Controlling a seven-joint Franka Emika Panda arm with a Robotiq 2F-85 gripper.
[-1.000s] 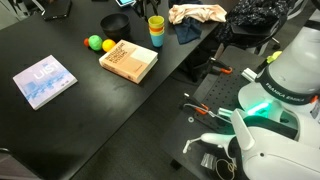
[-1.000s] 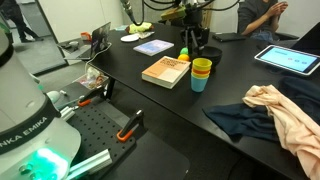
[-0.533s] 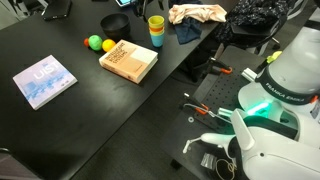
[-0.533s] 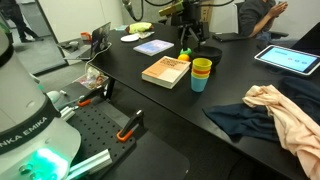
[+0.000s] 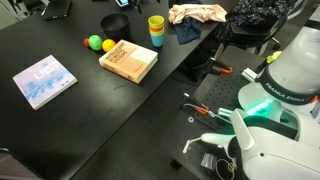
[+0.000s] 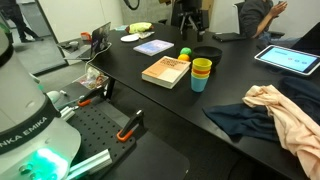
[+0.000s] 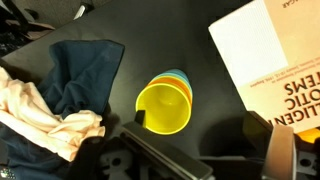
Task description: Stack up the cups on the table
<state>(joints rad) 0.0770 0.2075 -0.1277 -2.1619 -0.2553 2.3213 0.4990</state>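
The cups stand nested in one stack near the table's (image 5: 90, 125) edge on my side, next to the tan book (image 5: 128, 62). The stack (image 5: 156, 30) shows yellow on top, then orange and blue. It also shows in the other exterior view (image 6: 201, 73) and, from above, in the wrist view (image 7: 165, 107). My gripper (image 7: 205, 145) is open and empty, with its fingers at the bottom of the wrist view, apart from the stack. In an exterior view it hangs high above the stack at the top edge (image 6: 187, 12).
A black bowl (image 5: 116, 22), a yellow ball (image 5: 94, 42) and a green ball (image 5: 108, 46) lie behind the tan book. A blue-white book (image 5: 45, 80) lies farther along. A dark blue cloth (image 7: 85, 75) and a peach cloth (image 7: 40, 115) lie beside the stack. A tablet (image 6: 290, 60) lies beyond.
The gripper has risen straight up from just above the cup stack to the top edge of the exterior view. The cups and the other things have not moved.
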